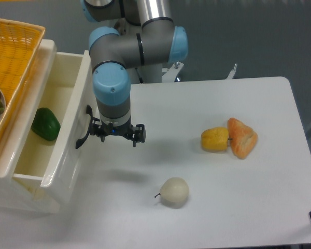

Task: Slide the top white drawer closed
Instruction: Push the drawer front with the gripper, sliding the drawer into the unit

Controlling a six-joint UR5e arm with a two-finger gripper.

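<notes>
The top white drawer (67, 140) stands partly pulled out of the cabinet at the left, with its black curved handle (84, 128) on the front face. A green pepper (45, 123) lies inside it. My gripper (117, 136) hangs just right of the drawer front, its left finger (98, 133) against or very near the handle. The fingers are spread wide with nothing between them.
A yellow woven basket (13, 62) sits on top of the cabinet at the far left. On the white table (249, 207) lie a pale round fruit (174, 191), a yellow fruit (214, 139) and an orange piece (242, 137).
</notes>
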